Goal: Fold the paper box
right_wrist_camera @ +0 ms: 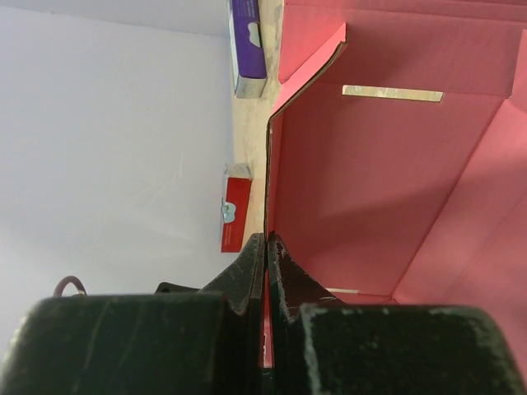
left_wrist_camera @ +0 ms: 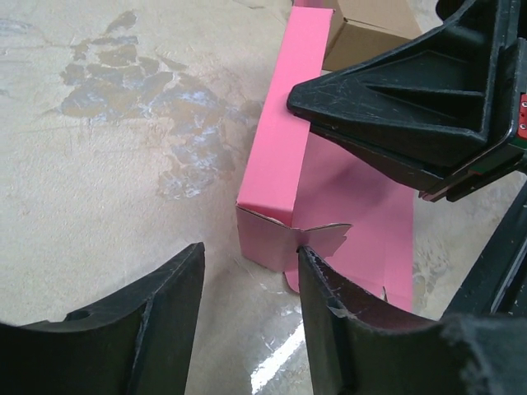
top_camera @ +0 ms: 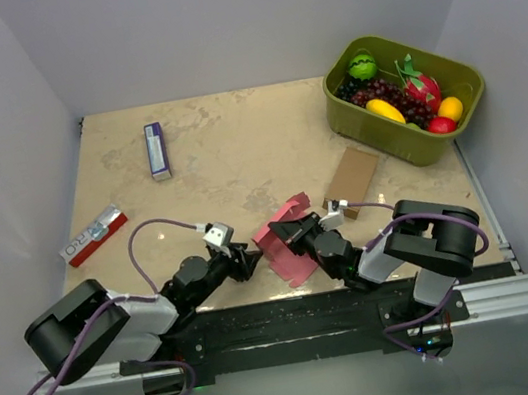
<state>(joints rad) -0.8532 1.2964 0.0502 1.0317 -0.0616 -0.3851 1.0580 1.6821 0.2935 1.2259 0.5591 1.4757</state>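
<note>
Paper box (top_camera: pixel 287 244): pink card, partly formed, low in the middle of the overhead frame, between the two grippers. One long wall stands upright; the rest of the sheet lies open on the table (top_camera: pixel 226 153).
Right gripper (top_camera: pixel 300 230): clenched on the box. Its wrist view shows a thin card edge pinched between the closed fingers, with the pink interior filling the right of the frame.
Left gripper (top_camera: pixel 244 260): released, its jaws apart with bare table showing between them. In its wrist view the box end sits at centre, and a small end flap (left_wrist_camera: pixel 321 239) lies right at the tip of the right-hand finger (left_wrist_camera: pixel 329 313). I cannot tell whether they touch.
Likely step: tucking that end flap inward while the other arm steadies the wall.
Risk, crease: a push off the fold line would probably crumple the thin card instead of folding it.
Risk, slip: the pinch holds only an edge, so a firm push could pull the wall free or slide the whole box.
Risk, collision: the two grippers are close together and could knock each other.
Nearby: a brown cardboard box (top_camera: pixel 351 181) lies just up-right of the pink card and could block a sliding box.
</note>
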